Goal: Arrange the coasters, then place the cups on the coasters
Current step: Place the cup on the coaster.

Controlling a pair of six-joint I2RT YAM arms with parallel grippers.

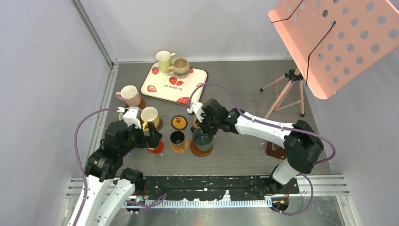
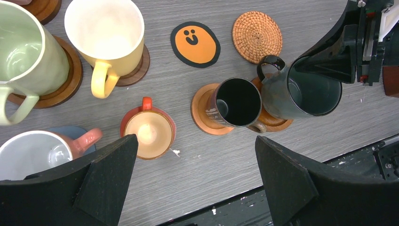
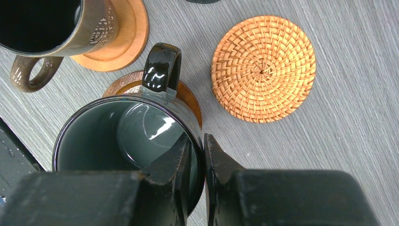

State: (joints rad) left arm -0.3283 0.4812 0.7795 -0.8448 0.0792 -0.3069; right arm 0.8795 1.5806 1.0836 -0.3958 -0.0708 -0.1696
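Observation:
My right gripper [image 3: 197,141] is shut on the rim of the dark teal cup [image 3: 117,136], one finger inside and one outside. That cup [image 1: 202,139] is over a brown wooden coaster [image 3: 188,96]. Beside it a black cup [image 2: 237,102] stands on an orange coaster [image 2: 202,110]. A woven wicker coaster [image 3: 263,68] and a black coaster with an orange face [image 2: 195,44] lie bare. My left gripper [image 2: 195,141] hangs open above bare table, next to an orange-brown cup [image 2: 148,132] on a red coaster. Yellow [image 2: 104,33], pale green [image 2: 23,61] and pink-handled [image 2: 37,150] cups sit on coasters.
A white strawberry tray [image 1: 188,89] at the back holds a pale yellow cup [image 1: 163,60] and a tan cup [image 1: 181,67]. A pink cup [image 1: 129,95] stands left of it. A pink perforated board on a tripod [image 1: 287,92] fills the back right. A black strip [image 1: 211,186] runs along the near edge.

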